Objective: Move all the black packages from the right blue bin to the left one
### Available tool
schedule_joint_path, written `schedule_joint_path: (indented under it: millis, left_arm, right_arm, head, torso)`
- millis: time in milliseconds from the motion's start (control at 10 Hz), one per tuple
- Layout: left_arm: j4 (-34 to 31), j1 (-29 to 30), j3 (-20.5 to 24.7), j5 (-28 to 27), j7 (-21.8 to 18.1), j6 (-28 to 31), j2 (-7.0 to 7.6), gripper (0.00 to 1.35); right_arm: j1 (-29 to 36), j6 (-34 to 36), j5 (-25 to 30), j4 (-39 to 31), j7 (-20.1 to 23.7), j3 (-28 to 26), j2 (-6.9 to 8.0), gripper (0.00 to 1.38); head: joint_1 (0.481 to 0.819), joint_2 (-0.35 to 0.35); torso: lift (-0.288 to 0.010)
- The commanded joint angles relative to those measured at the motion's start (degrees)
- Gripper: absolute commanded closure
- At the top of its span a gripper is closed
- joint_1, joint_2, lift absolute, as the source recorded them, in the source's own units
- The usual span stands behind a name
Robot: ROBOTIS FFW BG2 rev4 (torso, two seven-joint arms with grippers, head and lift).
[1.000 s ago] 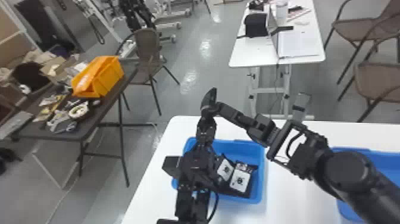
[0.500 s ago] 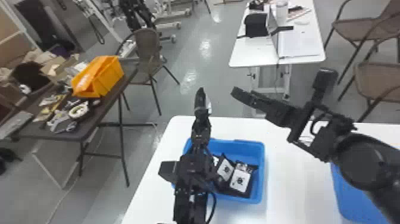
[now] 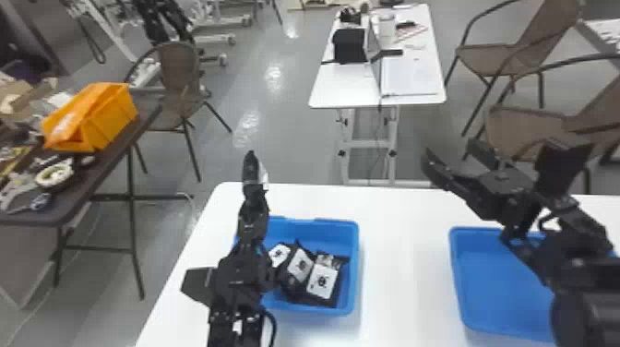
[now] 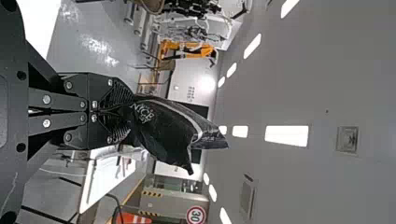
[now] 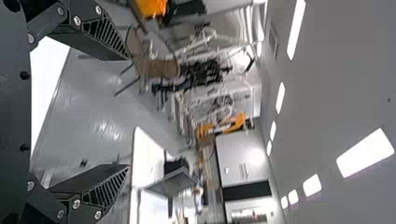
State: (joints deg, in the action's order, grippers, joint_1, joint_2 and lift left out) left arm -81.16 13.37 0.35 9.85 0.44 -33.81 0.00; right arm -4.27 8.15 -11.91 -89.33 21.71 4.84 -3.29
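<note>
- The left gripper (image 4: 125, 114) was squeezed closed, with one end of a black package (image 4: 168, 128) pinched tight between its tips.
- The rest of the package stuck out in front, its loose corners free, so it looked soft and likely to flop.
- In the head view, that arm reached up past the far side of the left blue bin (image 3: 354, 263), where more black packages (image 3: 323, 281) already lay in a pile.
- The job in hand seemed to be dropping off the pinched one. The good way was to bring it back over the middle of the bin and tip it down.
- It was best to go low and slow, because a loose corner could catch on the rim.
- Only when the package was well inside was it wise to let go, or it might slide off onto the white table (image 3: 401, 230).
- The right gripper (image 5: 127, 112) was spread wide, with nothing between its fingers.
- It was up by the right blue bin (image 3: 496, 281). Its arm hid part of that bin, so I could not tell if packages were left there. It needed to keep out of the left arm's way.
</note>
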Motion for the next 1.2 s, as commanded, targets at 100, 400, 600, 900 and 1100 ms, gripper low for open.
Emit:
schedule_joint_path:
  millis: [100, 400, 600, 900, 1100]
  left_arm:
    - [-2.08, 4.47, 0.52, 3.51, -2.20, 8.50, 1.58, 1.22]
    - [-1.37, 5.88, -0.27, 10.19, -6.85, 21.42, 3.25, 1.22]
    - [3.64, 1.92, 2.99, 9.75, -15.91, 22.21, 0.79, 0.66]
    - [3.90, 1.84, 7.64, 6.41, -20.83, 13.07, -0.15, 0.17]
    - [-0.93, 3.24, 8.35, 5.10, -18.02, 6.74, -0.15, 0.29]
  right_arm:
    - [8.84, -1.03, 3.20, -1.64, -0.70, -4.75, -3.12, 0.22]
    - [10.95, -0.24, 4.17, -1.99, -0.70, -5.63, -3.30, 0.22]
    - [10.95, -0.15, 4.79, -1.99, -0.53, -5.37, -3.30, 0.22]
    - [11.65, -0.15, 6.19, -3.75, -0.53, -5.28, -3.30, 0.22]
    - [12.97, -0.15, 7.51, -6.21, -0.53, -5.37, -3.30, 0.21]
  head:
    - [0.695, 0.122]
    - [0.695, 0.070]
    - [0.695, 0.055]
    - [0.695, 0.053]
    - [0.695, 0.082]
  torso:
    - [0.000]
    - [0.000]
    - [0.000]
    - [0.000]
    - [0.000]
